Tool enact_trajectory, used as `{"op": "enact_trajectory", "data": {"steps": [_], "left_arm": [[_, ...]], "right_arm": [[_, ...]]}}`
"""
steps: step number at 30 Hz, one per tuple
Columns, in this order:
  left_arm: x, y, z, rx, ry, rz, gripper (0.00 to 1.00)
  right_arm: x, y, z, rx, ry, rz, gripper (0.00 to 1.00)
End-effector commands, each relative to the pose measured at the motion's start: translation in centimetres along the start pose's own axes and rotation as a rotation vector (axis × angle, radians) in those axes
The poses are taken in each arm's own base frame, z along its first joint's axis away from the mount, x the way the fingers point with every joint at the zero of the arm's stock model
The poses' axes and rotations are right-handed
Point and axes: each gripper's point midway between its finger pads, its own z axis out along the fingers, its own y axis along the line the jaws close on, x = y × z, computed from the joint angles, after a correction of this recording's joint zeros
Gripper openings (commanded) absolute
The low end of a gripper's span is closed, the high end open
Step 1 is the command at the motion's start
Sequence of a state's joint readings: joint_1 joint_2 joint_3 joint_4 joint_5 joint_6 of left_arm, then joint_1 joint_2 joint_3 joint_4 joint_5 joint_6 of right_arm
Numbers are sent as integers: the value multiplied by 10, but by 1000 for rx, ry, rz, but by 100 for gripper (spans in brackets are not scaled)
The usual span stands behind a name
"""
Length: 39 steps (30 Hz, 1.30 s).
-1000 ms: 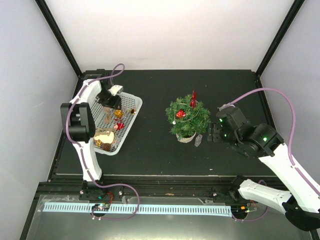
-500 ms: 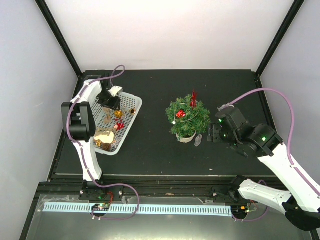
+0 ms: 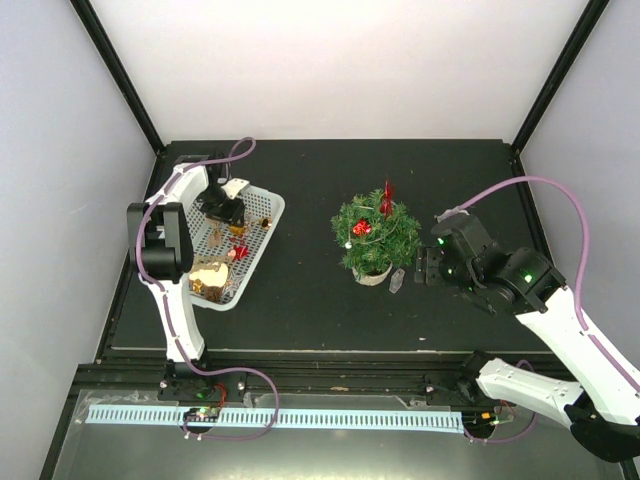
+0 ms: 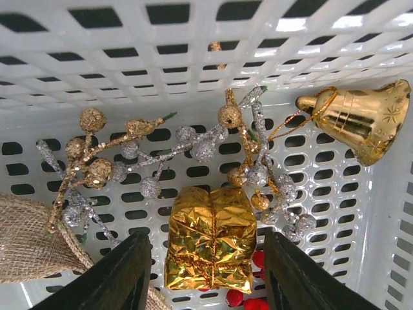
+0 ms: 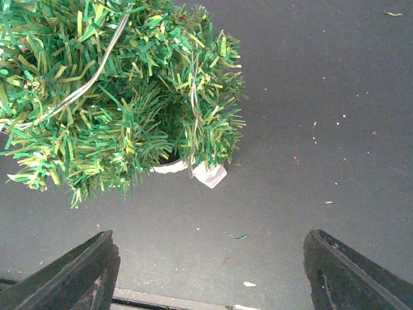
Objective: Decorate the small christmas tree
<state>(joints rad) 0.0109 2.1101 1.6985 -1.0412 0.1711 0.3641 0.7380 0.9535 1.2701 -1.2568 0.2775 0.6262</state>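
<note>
Over the far end of the white mesh basket (image 3: 272, 206), the left gripper (image 4: 210, 271) is held low with its jaws spread wide and nothing gripped. Inside the basket, directly between the open fingers, a gold foil gift box (image 4: 210, 239) is seen. A gold bell (image 4: 361, 119) lies against the basket wall, and a glittered berry sprig (image 4: 148, 155) is spread along the basket floor behind the box.

Well apart from the basket, to its right, the small christmas tree (image 3: 375, 235) is stood upright on its whitish pot (image 5: 169, 166), with a red bow (image 3: 361, 227) and a red topper (image 3: 386, 198) already hung. Farther right of the basket than the tree, the right gripper (image 5: 210, 278) is held low, opened wide and empty.

The step in hand is judged to be the picking of another ornament, most likely the gift box. For the next move, the fingers would need to be lowered around the box and closed squarely on its sides, so that the sprig is not caught. The box would then be lifted clear of the basket.
</note>
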Motion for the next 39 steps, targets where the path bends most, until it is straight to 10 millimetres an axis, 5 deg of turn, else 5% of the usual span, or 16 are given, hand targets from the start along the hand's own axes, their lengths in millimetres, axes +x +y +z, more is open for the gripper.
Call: {"op": "enact_trajectory", "data": {"steps": [1, 15, 34, 39], "left_arm": [[1, 0, 11, -3, 19, 8, 49], [4, -5, 7, 10, 18, 8, 32], [0, -21, -80, -17, -103, 15, 25], [1, -27, -121, -51, -164, 2, 24]], "right_arm": [[0, -2, -2, -3, -14, 2, 79], [1, -5, -8, -7, -17, 14, 79], [-9, -15, -39, -13, -87, 4, 79], [-3, -17, -56, -64, -91, -18, 78]]}}
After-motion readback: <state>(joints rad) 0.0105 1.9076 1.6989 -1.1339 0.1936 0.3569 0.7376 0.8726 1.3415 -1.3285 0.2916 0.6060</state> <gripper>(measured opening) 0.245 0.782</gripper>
